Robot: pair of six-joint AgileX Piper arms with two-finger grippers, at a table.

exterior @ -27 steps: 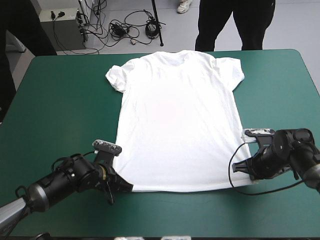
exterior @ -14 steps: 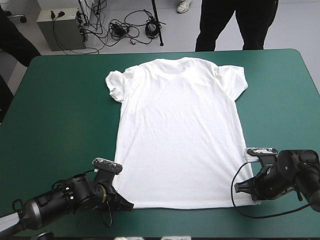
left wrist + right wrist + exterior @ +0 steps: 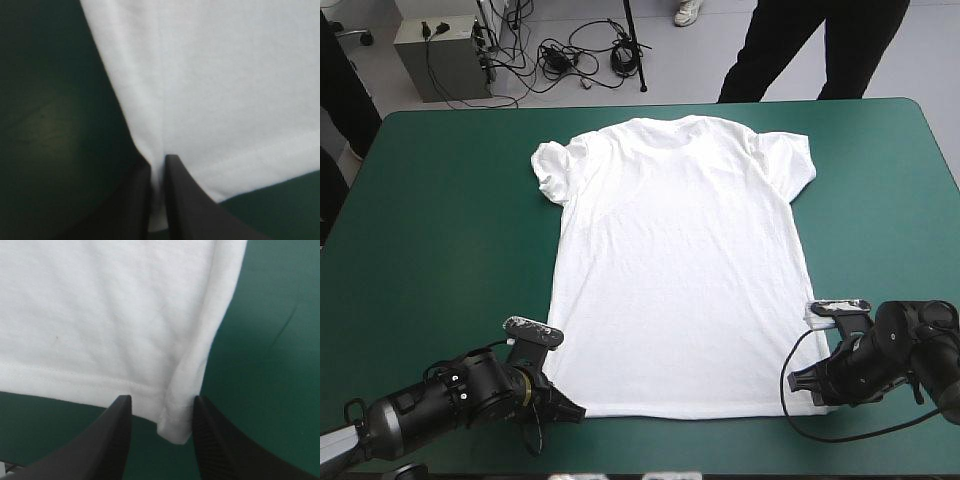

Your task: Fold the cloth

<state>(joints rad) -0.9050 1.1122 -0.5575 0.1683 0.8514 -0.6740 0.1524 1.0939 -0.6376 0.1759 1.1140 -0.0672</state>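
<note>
High view: the T-shirt (image 3: 675,270) lies spread flat on the table (image 3: 440,220), filling the middle of the frame. Its collar end is toward the top and its bottom edge is near the lower edge. The left gripper (image 3: 570,408) sits at the garment's lower-left corner, its arm coming in from the lower left of the frame. The right gripper (image 3: 812,385) sits at the lower-right corner, its arm coming in from the lower right. Both are low over the teal-green cover (image 3: 880,200).

Left wrist view: the two black fingers (image 3: 175,200) stand almost together, with a thin strip of white cloth pinched between them at the corner. The rest of the T-shirt (image 3: 225,90) spreads ahead of the gripper and to one side. Bare cover (image 3: 50,125) lies on the other side.

Right wrist view: the fingers (image 3: 117,435) stand clearly apart. The T-shirt's (image 3: 110,315) rolled corner sits in the gap between them, close to one finger, and I cannot tell whether it touches. White cloth extends ahead, with cover (image 3: 270,340) beside it.
</note>
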